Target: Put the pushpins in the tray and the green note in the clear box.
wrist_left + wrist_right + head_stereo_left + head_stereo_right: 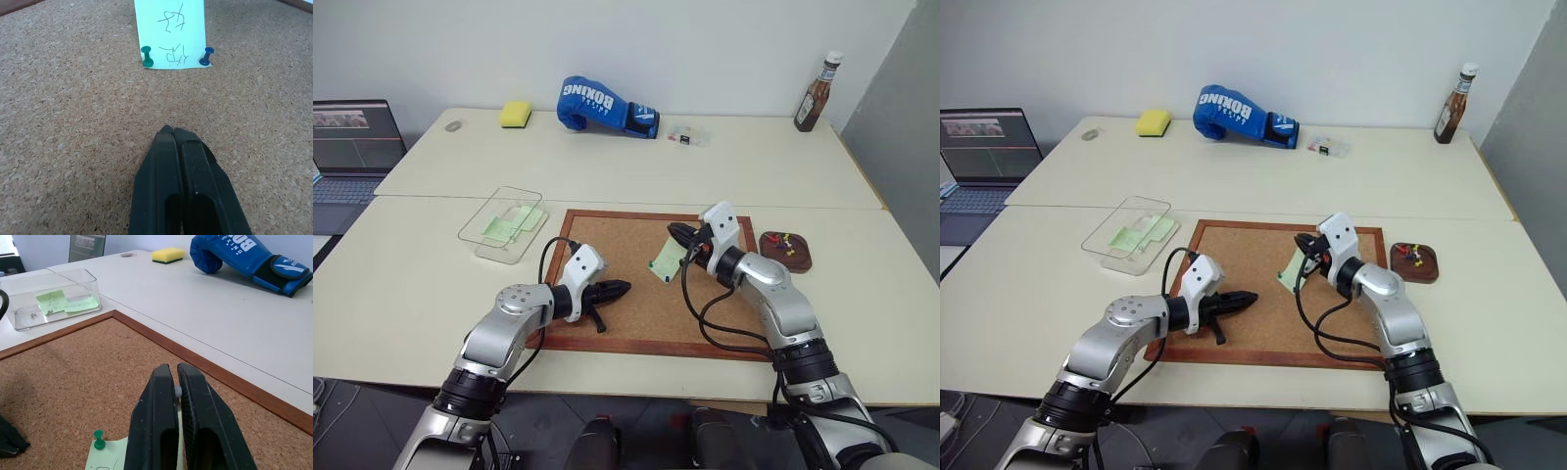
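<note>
Over the corkboard point(617, 255), pinching a pale pushpin above the green note point(666, 262) with the right pincer point(674, 235), fingers pressed together. Holding that pin raised off the cork, with the note's bottom edge pinned down by two pushpins point(146, 56), one green, one blue. Just across the board, keeping the left pincer point(625, 287) squeezed tight on nothing, tips low over the cork and aiming at the note. Further out to the right, seeing the tray point(800, 261) just beside the board's frame, a few bright pins lying in it. Away on the left, spotting the clear box point(478, 227) near the board's far corner, green slips lying inside. Along the far edge of the table, taking in a yellow sponge point(516, 115), a blue boxing glove point(602, 105) and a brown bottle point(815, 95).
</note>
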You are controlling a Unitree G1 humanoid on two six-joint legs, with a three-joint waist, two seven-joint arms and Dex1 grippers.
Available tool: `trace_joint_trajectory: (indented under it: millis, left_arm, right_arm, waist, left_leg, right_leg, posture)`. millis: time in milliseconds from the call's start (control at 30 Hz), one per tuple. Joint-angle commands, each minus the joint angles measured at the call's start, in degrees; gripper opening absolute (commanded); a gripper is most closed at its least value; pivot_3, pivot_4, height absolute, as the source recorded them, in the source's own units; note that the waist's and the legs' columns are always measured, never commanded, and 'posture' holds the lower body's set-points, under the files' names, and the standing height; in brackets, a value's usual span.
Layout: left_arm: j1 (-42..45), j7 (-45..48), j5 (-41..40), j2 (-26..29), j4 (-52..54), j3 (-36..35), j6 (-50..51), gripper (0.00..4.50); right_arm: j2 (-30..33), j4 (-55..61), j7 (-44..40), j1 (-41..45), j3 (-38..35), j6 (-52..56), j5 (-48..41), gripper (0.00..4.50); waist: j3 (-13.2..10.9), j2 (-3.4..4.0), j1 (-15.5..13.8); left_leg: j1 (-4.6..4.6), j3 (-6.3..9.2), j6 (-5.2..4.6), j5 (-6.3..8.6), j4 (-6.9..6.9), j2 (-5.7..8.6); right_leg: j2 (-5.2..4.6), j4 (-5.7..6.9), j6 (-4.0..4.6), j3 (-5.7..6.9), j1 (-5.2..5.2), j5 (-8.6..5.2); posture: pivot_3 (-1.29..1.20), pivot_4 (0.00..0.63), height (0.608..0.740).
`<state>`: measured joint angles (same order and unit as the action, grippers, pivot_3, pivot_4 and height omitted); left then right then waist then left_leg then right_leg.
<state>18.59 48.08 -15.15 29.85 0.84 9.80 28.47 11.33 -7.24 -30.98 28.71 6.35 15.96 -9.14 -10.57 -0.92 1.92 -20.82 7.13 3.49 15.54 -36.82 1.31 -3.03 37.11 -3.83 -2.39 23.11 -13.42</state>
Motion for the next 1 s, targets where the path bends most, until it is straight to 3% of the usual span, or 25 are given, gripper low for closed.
trace_joint_trajectory:
  millis: [33,333,533,733,1000]
  left_arm:
    - [-1.52,-0.66,2.35,0.5,-2.75,2.07,2.6,0.0]
    - [-2.26,-0.5,2.03,0.64,-1.77,2.18,3.19,0.0]
    - [-2.8,-0.11,2.07,1.05,-1.46,2.33,3.33,0.0]
    - [-2.09,0.51,2.22,1.55,-2.3,2.29,3.06,0.0]
    - [-2.07,0.81,2.17,1.72,-2.18,2.2,3.0,0.0]
  right_arm:
    - [0.5,3.29,2.43,0.11,-3.95,1.24,-1.71,0.03]
    - [8.07,4.38,12.4,-2.3,-15.83,7.51,-0.6,0.03]
    - [12.72,5.35,12.86,-5.74,-19.99,15.19,-2.83,0.03]
    - [12.66,7.83,11.89,-7.44,-20.66,19.71,-5.68,0.03]
    - [13.04,7.56,13.3,-7.01,-20.89,19.44,-5.65,1.75]
  waist:
    - [0.0,0.0,0.0]
    - [0.0,0.0,-0.08]
    - [0.06,0.11,0.02]
    - [0.12,0.21,0.22]
    - [0.13,0.22,0.18]
  left_leg:
    - [0.0,-0.01,0.0,0.0,0.0,0.0]
    - [-0.03,-0.02,0.0,0.0,0.03,0.01]
    - [-0.03,-0.08,-0.01,0.01,0.07,0.0]
    - [-0.01,-0.13,-0.02,0.0,0.06,-0.01]
    - [-0.03,-0.14,-0.02,0.0,0.07,-0.01]
  right_leg:
    - [0.0,0.0,0.0,-0.01,0.0,0.0]
    - [-0.01,-0.06,0.0,-0.01,0.0,-0.01]
    - [-0.01,-0.08,0.01,-0.06,0.01,-0.01]
    - [0.0,-0.07,0.0,-0.09,0.01,-0.01]
    - [-0.01,-0.12,-0.01,-0.09,0.02,-0.02]
  posture:
    - [0.0,0.15,0.74]
    - [0.0,0.15,0.74]
    - [0.0,0.15,0.74]
    - [0.0,0.15,0.74]
    - [0.0,0.15,0.74]
